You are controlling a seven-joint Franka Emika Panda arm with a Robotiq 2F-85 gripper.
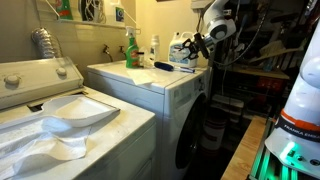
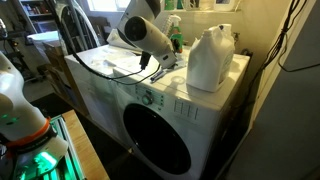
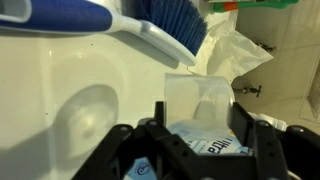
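In the wrist view my gripper (image 3: pixel 201 108) is shut on a clear plastic cup (image 3: pixel 200 95) in front of a blue and white label reading "ultra". It holds the cup over the white dryer top (image 3: pixel 70 90). A brush with blue bristles (image 3: pixel 168 22) and a blue and white handle lies just beyond the cup. In both exterior views the gripper (image 1: pixel 193 47) (image 2: pixel 160 68) hangs low over the dryer (image 1: pixel 150 85) (image 2: pixel 110 85), beside a white detergent jug (image 2: pixel 210 60) (image 1: pixel 178 42). There the gripper mostly hides the cup.
A green spray bottle (image 1: pixel 131 50) (image 2: pixel 176 35) stands at the back of the dryer. Crumpled white plastic (image 1: pixel 60 125) lies on the washer (image 1: pixel 30 85) next to it. A black cable (image 2: pixel 110 68) crosses the dryer top. A wall stands close beyond the jug.
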